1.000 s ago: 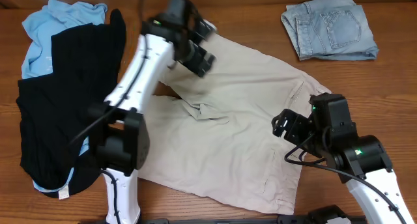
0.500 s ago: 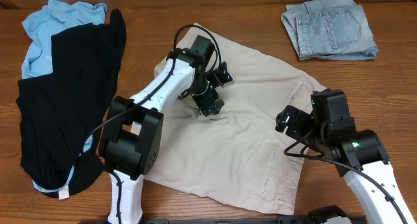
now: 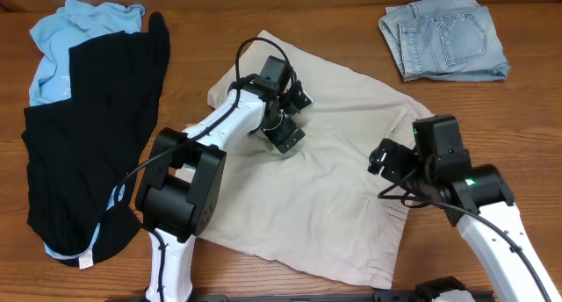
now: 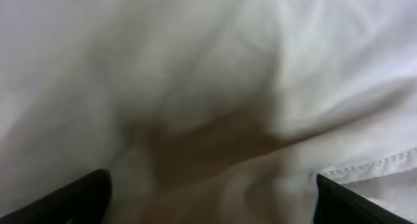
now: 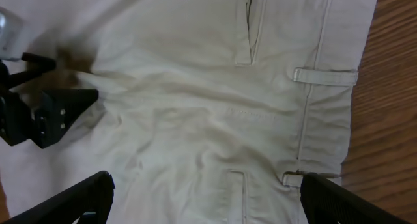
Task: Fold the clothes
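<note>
- Far left of the khaki shorts (image 3: 334, 205), a crumpled light-blue shirt (image 3: 83, 25) lies partly under a black garment (image 3: 88, 144), a long, dark, ribbed-looking heap.
- The shorts themselves lie spread flat in the middle of the wooden table (image 3: 527, 100): pale beige cotton, softly wrinkled.
- The left gripper (image 3: 292, 122) is low over the upper-left part of the shorts. Its wrist view shows both dark fingertips (image 4: 71, 198) at the bottom corners, so the jaws stand wide apart. The cloth there is a close blur, probably touched by the tips, but no fold is pinched.
- The right gripper (image 3: 384, 157) hovers above the right part of the shorts, near the waistband. Its jaws are also spread wide and hold nothing.
- Beneath it the right wrist view shows stitched seams, a slit pocket (image 5: 251, 28) and a flat belt loop (image 5: 324, 76) by the edge of the shorts.
- Up and right of the shorts, a small gap away, sits a folded pair of pale denim jeans (image 3: 443, 34).
</note>
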`<state>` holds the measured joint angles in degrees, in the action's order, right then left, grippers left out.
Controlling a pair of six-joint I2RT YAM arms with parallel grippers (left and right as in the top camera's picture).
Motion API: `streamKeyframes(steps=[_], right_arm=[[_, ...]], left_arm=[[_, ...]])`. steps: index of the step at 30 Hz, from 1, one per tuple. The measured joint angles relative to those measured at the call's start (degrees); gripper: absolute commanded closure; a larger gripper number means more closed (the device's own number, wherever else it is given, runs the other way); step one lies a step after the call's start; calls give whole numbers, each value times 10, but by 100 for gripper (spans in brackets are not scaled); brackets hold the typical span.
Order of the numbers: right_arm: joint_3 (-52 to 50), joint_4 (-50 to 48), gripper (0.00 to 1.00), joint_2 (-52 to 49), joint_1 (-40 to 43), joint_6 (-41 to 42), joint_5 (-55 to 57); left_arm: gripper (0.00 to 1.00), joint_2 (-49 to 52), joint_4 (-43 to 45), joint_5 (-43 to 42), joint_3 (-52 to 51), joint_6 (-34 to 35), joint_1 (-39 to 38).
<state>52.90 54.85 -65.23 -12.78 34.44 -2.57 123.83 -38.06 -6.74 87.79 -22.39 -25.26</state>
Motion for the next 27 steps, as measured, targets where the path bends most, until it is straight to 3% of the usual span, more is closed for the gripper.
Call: streamKeyframes(steps=[8,13,20,27], right_arm=[[0,-35,5,-52,0,0,0],[0,-68,5,-75,0,0,0],[0,-112,5,-106,0,-1,0],[0,-149,6,-135,0,-13,0]], left_arm=[[0,26,36,18,28,148,34],[0,28,24,28,36,226,109],[0,27,-15,16,43,272,203],[0,28,-29,11,50,269,207]])
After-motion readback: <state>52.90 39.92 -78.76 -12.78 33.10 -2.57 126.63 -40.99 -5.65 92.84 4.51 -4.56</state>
